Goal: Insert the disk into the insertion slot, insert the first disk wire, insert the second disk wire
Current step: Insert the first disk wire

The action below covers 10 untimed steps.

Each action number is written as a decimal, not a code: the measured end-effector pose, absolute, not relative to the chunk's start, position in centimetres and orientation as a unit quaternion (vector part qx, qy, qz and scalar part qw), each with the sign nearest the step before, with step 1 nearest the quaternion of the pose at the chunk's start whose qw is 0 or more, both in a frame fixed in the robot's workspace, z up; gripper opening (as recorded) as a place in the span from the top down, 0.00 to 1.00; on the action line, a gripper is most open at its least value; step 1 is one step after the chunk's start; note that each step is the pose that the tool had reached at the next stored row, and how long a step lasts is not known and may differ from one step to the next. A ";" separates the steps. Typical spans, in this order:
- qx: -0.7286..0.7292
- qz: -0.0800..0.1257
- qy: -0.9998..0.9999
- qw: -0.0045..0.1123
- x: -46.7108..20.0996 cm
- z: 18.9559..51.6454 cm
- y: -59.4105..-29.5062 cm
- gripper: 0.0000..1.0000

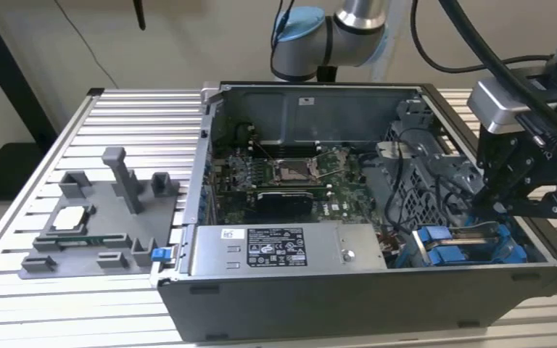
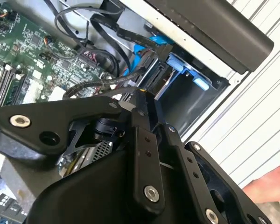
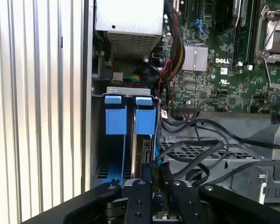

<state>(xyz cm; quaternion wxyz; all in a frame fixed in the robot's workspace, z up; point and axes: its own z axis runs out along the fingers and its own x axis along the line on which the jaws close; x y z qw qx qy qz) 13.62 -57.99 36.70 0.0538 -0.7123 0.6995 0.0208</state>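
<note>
Noted a printed label point(image 1: 276, 249) on the grey power-supply box point(image 1: 211, 255); I could not make out its lines. Small white sticker point(image 1: 307, 101) on the case point(image 1: 356, 109) back wall, unreadable. White lettering point(image 3: 224, 60) stood on the green circuit board point(image 3: 203, 86).

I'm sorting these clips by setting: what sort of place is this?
Probably a robotics lab or test bench: a robot arm reaches into an open computer case on a slatted aluminium table, beside a grey parts fixture.

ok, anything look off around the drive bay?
Nothing damaged or askew. Black cables sprawl loose over the perforated cage beside the insertion slot, close to the end effector; a possible snag.
</note>
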 end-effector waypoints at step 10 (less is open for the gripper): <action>-0.712 0.021 0.699 0.054 13.7 36.7 -58.0 1.00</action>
